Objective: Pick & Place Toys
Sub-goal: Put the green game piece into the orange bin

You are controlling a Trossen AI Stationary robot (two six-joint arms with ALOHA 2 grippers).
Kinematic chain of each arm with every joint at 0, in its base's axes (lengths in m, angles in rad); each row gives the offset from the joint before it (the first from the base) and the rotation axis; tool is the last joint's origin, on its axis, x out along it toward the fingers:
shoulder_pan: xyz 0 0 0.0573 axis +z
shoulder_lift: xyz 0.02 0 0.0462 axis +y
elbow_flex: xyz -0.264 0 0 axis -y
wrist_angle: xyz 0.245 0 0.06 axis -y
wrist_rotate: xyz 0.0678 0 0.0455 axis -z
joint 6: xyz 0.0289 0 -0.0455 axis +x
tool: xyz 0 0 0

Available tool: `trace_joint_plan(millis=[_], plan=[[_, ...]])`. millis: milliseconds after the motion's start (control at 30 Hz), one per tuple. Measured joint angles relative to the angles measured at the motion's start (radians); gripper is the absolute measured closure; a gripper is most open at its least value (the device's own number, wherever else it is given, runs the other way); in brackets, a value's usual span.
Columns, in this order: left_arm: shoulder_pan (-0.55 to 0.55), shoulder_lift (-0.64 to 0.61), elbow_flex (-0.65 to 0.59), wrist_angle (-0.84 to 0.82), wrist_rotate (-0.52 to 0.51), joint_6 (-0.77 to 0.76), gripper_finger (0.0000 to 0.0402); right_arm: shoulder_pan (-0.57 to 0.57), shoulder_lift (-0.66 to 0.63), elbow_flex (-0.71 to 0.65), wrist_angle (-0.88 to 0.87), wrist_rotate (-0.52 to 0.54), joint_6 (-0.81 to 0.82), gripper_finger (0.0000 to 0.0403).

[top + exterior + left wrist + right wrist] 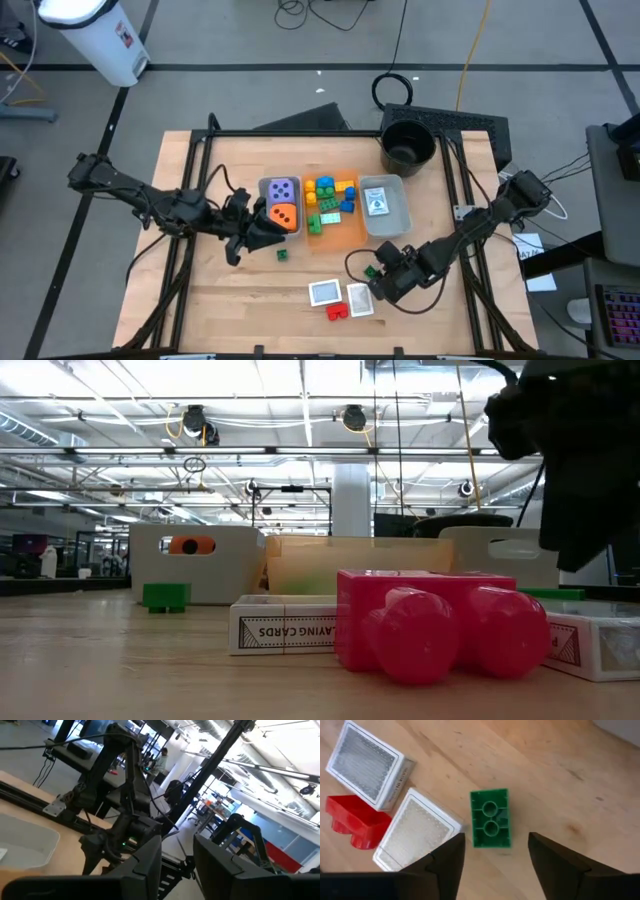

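Overhead, the left gripper (pixel 262 228) appears at the near edge of the grey tray (pixel 262 190) that holds the purple die (pixel 282 188) and the orange die (pixel 284 215), with its arm reaching in high from the table's left side. The gripper's dark body covers part of the orange die, but it is not touching that die. In the left wrist view its two fingers (pixel 145 862) stand a narrow gap apart with nothing visible between them.

Right of the grey tray, the orange tray (pixel 345 232) holds a heap of blue, yellow and green bricks (pixel 328 195); single pieces are hard to separate. A small green brick (pixel 282 255) lies alone on the wood just in front of the grey tray.

Further right of the grey tray, the right gripper (pixel 495 851) hangs over a green two-stud brick (pixel 490 818), fingers apart on either side and clear of it. Beside that brick lie two card packs (pixel 365 763) and a red brick (pixel 351 821), the nearer pack partly hidden by a finger.
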Motion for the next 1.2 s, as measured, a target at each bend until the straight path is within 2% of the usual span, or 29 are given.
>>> trace_joint_plan(millis=[267,400,533,933,1067,1200], plan=[[0.000,0.000,0.000,-0.006,0.000,-0.017,0.0286,-0.027,0.000,-0.127,0.229,0.000,0.000,0.0129],[0.000,0.000,0.000,-0.007,0.000,-0.018,0.0286,-0.039,0.000,-0.174,0.327,0.000,-0.024,0.0117],[0.000,0.000,0.000,-0.016,0.000,-0.017,0.0286,-0.046,0.002,-0.186,0.336,0.000,-0.051,0.0116],[0.012,0.000,0.000,-0.051,-0.029,-0.016,0.0286,-0.063,0.005,-0.186,0.219,0.000,-0.106,0.0156],[0.012,0.000,0.000,-0.051,-0.035,-0.017,0.0286,-0.078,0.004,-0.185,0.190,-0.031,-0.109,0.0191],[0.014,0.000,0.000,-0.051,-0.045,-0.018,0.0286,-0.090,-0.005,-0.186,0.193,-0.050,-0.123,0.0243]])
